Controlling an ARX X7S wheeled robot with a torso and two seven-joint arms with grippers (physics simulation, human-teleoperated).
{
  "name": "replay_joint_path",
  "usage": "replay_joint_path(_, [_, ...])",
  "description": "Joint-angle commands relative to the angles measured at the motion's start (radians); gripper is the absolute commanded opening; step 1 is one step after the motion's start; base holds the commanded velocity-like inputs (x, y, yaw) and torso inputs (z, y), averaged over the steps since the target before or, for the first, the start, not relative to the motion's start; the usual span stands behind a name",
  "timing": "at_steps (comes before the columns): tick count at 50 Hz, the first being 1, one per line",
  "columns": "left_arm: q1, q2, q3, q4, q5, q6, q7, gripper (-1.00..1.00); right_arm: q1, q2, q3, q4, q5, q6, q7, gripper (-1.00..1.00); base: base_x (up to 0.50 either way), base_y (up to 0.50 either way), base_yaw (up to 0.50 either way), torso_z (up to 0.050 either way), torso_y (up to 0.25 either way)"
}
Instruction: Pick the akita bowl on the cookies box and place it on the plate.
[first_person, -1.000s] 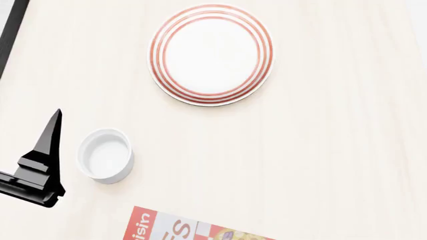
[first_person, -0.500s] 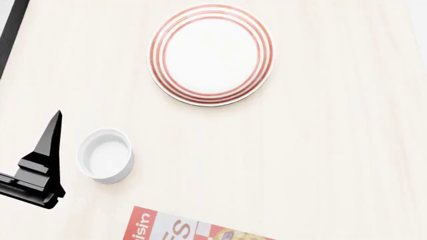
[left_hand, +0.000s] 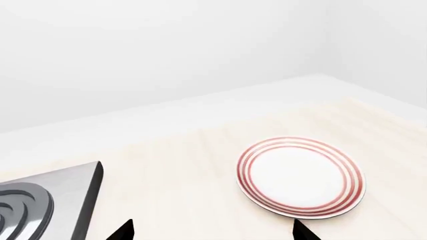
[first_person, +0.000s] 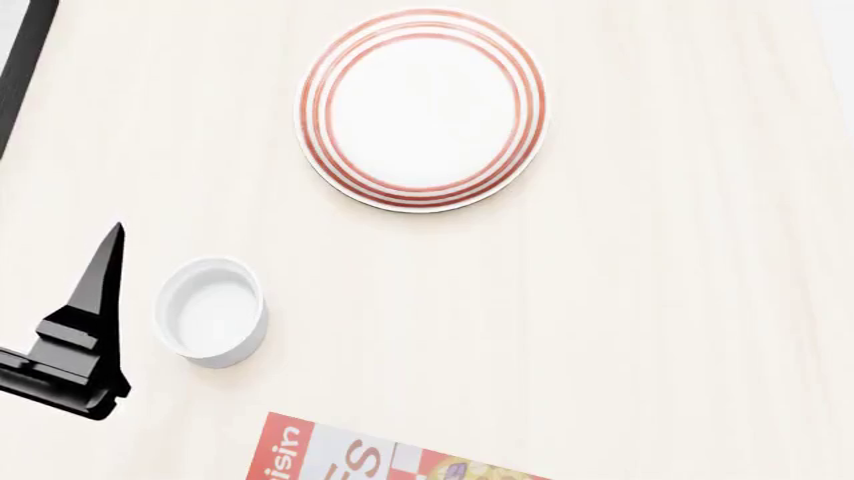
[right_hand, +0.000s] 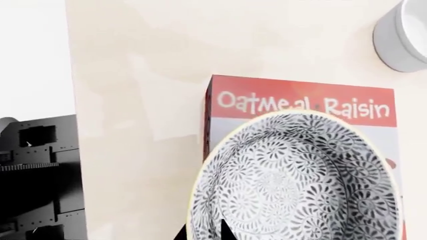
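Observation:
The akita bowl (right_hand: 293, 180), dark-and-white speckled inside, sits on the red-and-white cookies box (right_hand: 300, 102) lettered "Oatmeal Raisin". My right gripper (right_hand: 201, 231) straddles the bowl's rim, one black tip outside and one inside, close together and shut on it. In the head view only a corner of the cookies box (first_person: 360, 455) shows at the bottom edge, and the bowl is out of that view. The red-ringed white plate (first_person: 420, 108) lies empty at the far middle. My left gripper (left_hand: 213, 231) hovers open short of the plate (left_hand: 300, 179), holding nothing.
A small plain white ramekin (first_person: 211, 310) stands left of centre, beside my left finger (first_person: 96, 300). It also shows beyond the box as the ramekin (right_hand: 403, 37). A metal cooktop (left_hand: 47, 200) lies at the table's left. The robot's black base (right_hand: 40, 175) is beside the table edge.
My left gripper has sunk a very little in the head view. Plate, ramekin and box have not moved.

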Motion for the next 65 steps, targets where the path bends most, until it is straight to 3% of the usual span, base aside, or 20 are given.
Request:
replay_joint_path(1, [-0.003, -0.003, -0.001, 0.0, -0.006, -0.001, -0.002, 1.0, 0.029, 0.015, -0.02, -0.007, 0.016, -0.006, 0.013, -1.0, 0.0, 0.0, 0.0, 0.0, 0.0])
replay_joint_path(14, [0.008, -0.004, 0.001, 0.004, -0.007, 0.006, -0.004, 1.0, 0.203, 0.064, -0.087, -0.036, 0.128, -0.04, 0.125, -1.0, 0.0, 0.0, 0.0, 0.0, 0.0])
replay_joint_path(31, [0.012, -0.004, 0.01, 0.001, -0.007, 0.011, -0.008, 1.0, 0.456, 0.101, -0.149, -0.01, 0.159, 0.052, 0.198, -1.0, 0.0, 0.0, 0.0, 0.0, 0.0])
replay_joint_path(41, [0.011, -0.007, 0.011, 0.007, -0.011, 0.009, -0.012, 1.0, 0.542, 0.135, -0.125, 0.039, 0.149, 0.121, 0.148, -1.0, 0.0, 0.0, 0.0, 0.0, 0.0])
replay_joint_path(53, [-0.003, -0.012, 0.016, 0.016, -0.017, -0.003, -0.017, 1.0, 0.517, 0.171, 0.029, 0.136, 0.005, 0.248, -0.049, -1.0, 0.0, 0.0, 0.0, 0.0, 0.0])
replay_joint_path(65, [0.008, -0.022, 0.038, 0.019, -0.004, 0.018, 0.0, 1.0, 0.492, 0.183, 0.021, 0.113, -0.695, 0.223, -0.646, -1.0, 0.0, 0.0, 0.0, 0.0, 0.0])
